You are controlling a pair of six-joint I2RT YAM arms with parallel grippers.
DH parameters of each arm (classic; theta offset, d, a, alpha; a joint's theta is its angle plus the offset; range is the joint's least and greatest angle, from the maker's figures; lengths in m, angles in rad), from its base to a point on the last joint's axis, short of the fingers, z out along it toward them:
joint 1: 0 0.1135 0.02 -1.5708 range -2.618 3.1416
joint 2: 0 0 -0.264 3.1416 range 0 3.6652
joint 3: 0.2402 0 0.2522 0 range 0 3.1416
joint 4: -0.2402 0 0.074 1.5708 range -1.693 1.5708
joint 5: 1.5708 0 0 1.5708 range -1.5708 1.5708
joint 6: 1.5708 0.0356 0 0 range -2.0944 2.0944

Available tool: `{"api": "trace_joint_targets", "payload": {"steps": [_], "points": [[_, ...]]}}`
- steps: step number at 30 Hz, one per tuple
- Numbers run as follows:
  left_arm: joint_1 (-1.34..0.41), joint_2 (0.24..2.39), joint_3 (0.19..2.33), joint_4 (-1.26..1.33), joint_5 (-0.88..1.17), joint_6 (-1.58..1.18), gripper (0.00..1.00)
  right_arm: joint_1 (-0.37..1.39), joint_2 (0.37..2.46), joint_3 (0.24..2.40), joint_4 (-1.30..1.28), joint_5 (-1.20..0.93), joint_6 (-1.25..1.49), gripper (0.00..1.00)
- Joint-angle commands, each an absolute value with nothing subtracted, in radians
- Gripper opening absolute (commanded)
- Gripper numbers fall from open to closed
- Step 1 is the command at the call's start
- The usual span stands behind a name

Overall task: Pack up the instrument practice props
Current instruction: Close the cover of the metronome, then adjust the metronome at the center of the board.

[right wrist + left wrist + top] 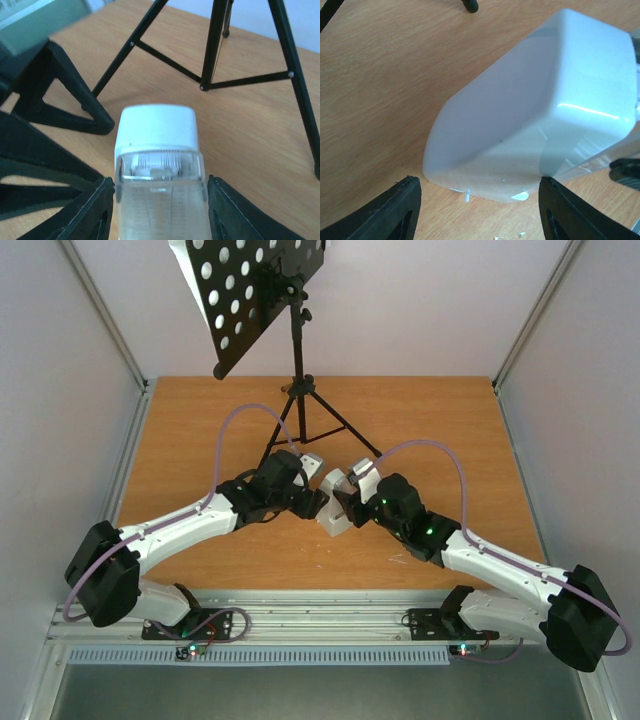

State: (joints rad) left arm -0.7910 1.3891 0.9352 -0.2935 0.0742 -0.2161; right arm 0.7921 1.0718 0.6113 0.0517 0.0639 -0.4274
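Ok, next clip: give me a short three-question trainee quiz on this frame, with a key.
1. True or false: the music stand lies folded flat on the table.
2. Which object sits between the fingers of the right gripper? A) the white metronome B) a stand leg C) a sheet of paper
3. Seen from the arms' bases, is the stand nearer or farther than the metronome?
Key: 1 false, it stands upright on its tripod. 2 A. 3 farther, toward the table's far edge.
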Motion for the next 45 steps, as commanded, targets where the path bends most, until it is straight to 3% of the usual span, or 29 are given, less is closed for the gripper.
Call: {"api": "trace_joint_targets", "payload": {"steps": [1,8,11,17,28,37,45], "points": [[-0.787,1.380,0.944,-0.218,0.044,-0.212,0.66,0.812,1.065,0.573,-0.032,0.057,-0.426,0.56],[-0.786,1.312,0.907,-0.268,-0.033,-0.215,0.70,0.812,0.945,0.546,-0.099,0.117,-0.416,0.82],[-0.787,1.251,0.884,-0.273,-0.043,-0.222,0.76,0.811,0.862,0.527,-0.139,0.132,-0.392,0.88],[-0.787,1.193,0.935,-0.264,0.132,-0.180,0.99,0.811,0.711,0.488,-0.225,0.188,-0.330,0.91],[-0.814,1.423,1.166,-0.314,0.189,-0.102,0.99,0.810,0.479,0.447,-0.359,0.266,-0.274,0.98],[-0.873,1.539,1.256,-0.388,-0.053,-0.039,0.99,0.811,0.465,0.445,-0.365,0.276,-0.271,0.98],[-0.876,1.551,1.239,-0.390,-0.096,-0.057,0.98,0.811,0.450,0.437,-0.364,0.273,-0.268,0.99]]}}
